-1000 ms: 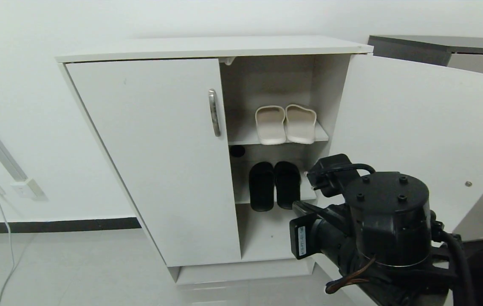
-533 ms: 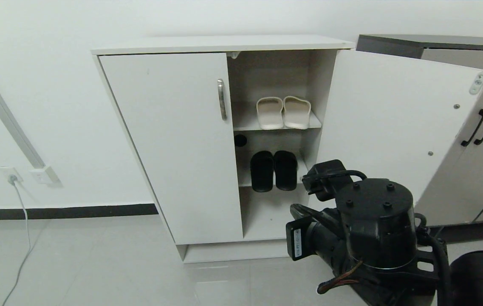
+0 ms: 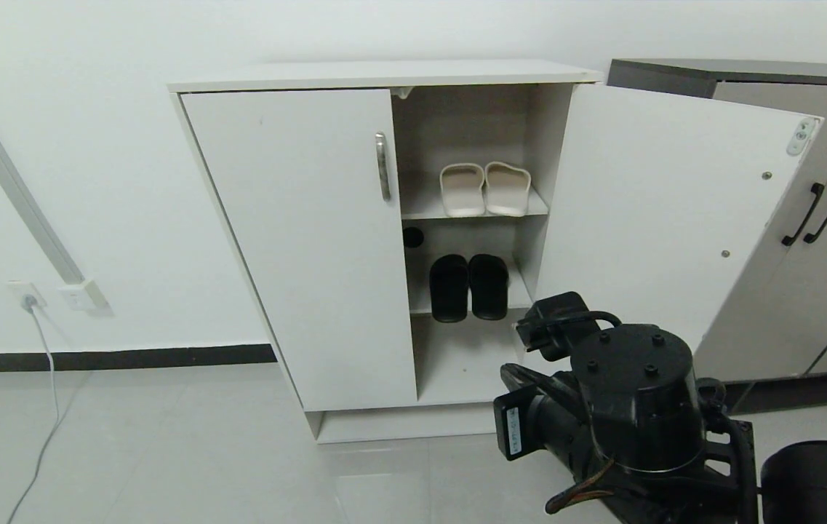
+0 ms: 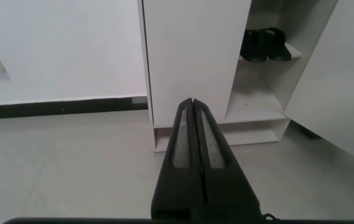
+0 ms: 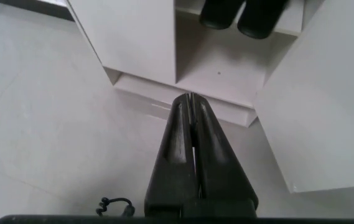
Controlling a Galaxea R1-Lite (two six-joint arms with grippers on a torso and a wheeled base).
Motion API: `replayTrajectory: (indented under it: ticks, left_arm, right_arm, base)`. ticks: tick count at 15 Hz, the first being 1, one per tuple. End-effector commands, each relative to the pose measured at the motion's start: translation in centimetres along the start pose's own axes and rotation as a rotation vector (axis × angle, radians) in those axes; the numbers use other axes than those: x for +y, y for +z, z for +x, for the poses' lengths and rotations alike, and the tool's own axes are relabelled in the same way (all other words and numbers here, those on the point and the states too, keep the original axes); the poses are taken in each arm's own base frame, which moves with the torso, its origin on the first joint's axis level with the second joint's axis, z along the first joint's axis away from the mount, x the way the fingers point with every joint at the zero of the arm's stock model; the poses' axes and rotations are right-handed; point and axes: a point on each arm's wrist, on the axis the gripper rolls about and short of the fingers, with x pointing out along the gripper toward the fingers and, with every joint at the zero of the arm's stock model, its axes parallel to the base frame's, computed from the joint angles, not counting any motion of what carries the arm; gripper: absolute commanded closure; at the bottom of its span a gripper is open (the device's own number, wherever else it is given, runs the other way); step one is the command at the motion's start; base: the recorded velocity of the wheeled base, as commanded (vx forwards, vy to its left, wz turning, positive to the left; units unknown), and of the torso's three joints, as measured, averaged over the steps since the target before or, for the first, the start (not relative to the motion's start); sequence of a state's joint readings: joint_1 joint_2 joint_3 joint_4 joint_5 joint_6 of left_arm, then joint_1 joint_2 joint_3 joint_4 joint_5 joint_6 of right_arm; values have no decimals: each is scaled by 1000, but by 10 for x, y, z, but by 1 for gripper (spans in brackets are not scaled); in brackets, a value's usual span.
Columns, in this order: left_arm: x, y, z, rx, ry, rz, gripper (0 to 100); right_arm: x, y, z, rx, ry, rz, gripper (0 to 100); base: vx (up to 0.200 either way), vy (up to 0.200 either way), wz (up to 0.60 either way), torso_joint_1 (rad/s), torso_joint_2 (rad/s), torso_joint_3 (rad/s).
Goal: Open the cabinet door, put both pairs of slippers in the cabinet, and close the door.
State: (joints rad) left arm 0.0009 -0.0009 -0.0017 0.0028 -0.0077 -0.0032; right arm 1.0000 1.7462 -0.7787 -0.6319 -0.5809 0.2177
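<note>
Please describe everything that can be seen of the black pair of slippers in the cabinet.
The black slippers are a matte, rubber-looking pair with broad straps. They lie flat, side by side and touching, on the middle shelf of the white cabinet, in the half left uncovered by the open right door. Their near ends reach the shelf's front edge. Apart from the shelf, nothing touches them. The cream pair sits on the shelf above.

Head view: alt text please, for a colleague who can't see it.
A white cabinet has its right door standing open and its left door shut. Inside, white slippers sit on the upper shelf and black slippers on the lower shelf. The right arm is low in front of the open door.
</note>
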Motion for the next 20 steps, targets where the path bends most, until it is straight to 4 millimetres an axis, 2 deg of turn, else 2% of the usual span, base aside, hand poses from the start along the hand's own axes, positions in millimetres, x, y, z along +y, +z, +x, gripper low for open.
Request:
replayTrajectory:
  ticks: [1, 10, 14, 20]
  left_arm:
    - [0, 0, 0, 1, 1, 0, 100]
    - [0, 0, 0, 1, -1, 2, 100]
    - [0, 0, 0, 1, -1, 2, 100]
    - [0, 0, 0, 1, -1, 2, 100]
  right_arm:
    - [1, -4, 2, 11, -3, -8, 100]
    - [1, -3, 3, 11, -4, -9, 100]
    - [0, -5, 4, 15, -8, -11, 100]
    - [0, -4, 4, 15, -10, -10, 100]
  base:
    - [0, 0, 0, 0, 0, 0]
    - [0, 0, 0, 0, 0, 0]
    - [0, 0, 0, 6, -187, -297]
    - [0, 0, 0, 67, -506, -364]
